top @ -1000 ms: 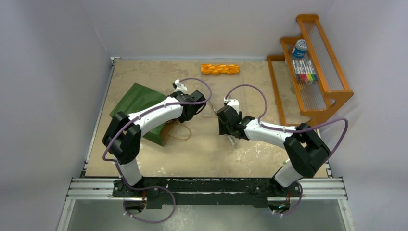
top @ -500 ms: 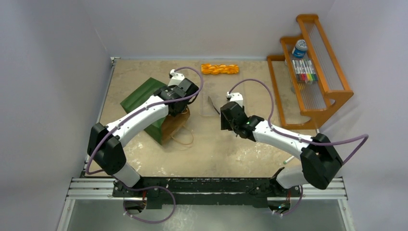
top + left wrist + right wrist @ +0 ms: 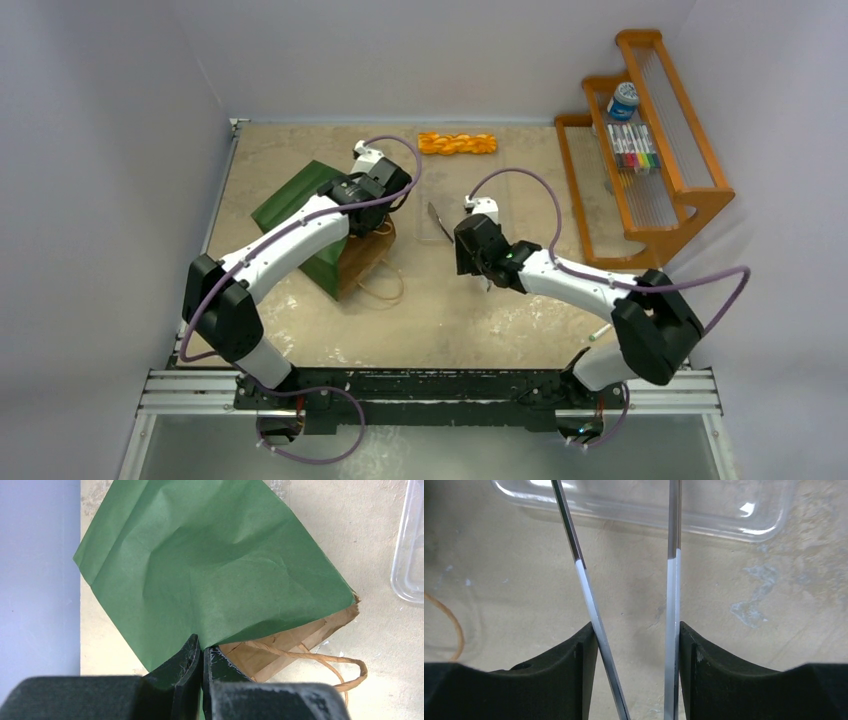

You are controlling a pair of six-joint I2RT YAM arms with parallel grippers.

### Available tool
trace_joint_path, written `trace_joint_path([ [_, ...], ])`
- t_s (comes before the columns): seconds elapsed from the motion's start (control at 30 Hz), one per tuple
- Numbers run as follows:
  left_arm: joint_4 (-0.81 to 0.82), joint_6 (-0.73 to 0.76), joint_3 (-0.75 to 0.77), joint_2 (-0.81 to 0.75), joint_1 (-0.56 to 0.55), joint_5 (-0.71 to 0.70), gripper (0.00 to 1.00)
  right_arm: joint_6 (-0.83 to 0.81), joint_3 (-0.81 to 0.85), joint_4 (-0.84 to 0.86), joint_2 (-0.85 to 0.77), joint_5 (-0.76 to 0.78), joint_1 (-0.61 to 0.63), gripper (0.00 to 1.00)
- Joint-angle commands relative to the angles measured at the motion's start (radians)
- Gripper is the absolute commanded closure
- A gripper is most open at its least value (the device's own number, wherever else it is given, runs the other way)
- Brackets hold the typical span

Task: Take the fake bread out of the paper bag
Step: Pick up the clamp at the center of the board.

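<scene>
Your left claw [image 3: 201, 652] is pressed shut, pinching the lower edge of the dark green paper carrier bag [image 3: 210, 565] just beside its open mouth. The bag lies on its side on the beige table [image 3: 480, 320]. Its brown kraft lining shows at the mouth, and one thin brown cord handle [image 3: 320, 657] loops out onto the table surface. What is inside the bag cannot be seen.

Your right claw [image 3: 638, 630], to the right of the bag, is clamped on a pair of long metal tongs [image 3: 672, 605]. One tong arm rests against each finger, and both arms run forward over a clear plastic tray [image 3: 724, 510]. That tray sits on the table near the bag's mouth, on its right.

One piece of fake bread, a glossy orange braided stick [image 3: 457, 143], lies in the clear plastic tray. It is beyond the bag and to its right, at the far edge, well apart from it.

Farther right of the bag stands an orange wooden stepped rack [image 3: 660, 150].
</scene>
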Motion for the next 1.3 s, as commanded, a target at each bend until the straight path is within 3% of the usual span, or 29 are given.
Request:
trace_joint_path([
  [0.0,0.035,-0.005,0.066,0.008,0.004,-0.011,1.00,0.025,-0.026,0.083,0.063,-0.029,0.010,0.63],
  [0.2,0.040,-0.008,0.074,0.012,0.005,-0.016,1.00,0.052,-0.048,0.140,0.144,-0.038,0.017,0.52],
  [0.5,0.058,-0.005,0.053,0.011,0.005,-0.011,1.00,0.072,-0.033,0.150,0.214,-0.016,0.023,0.24],
  [0.63,0.064,-0.001,0.046,0.013,0.005,-0.008,1.00,0.071,-0.006,0.127,0.225,-0.001,0.024,0.17],
  [0.93,0.066,0.009,0.046,0.014,0.006,-0.015,1.00,0.037,0.042,0.129,0.258,0.048,0.023,0.18],
  [1.27,0.066,0.010,0.038,0.015,0.008,-0.014,1.00,0.001,0.041,0.164,0.250,0.094,0.021,0.35],
])
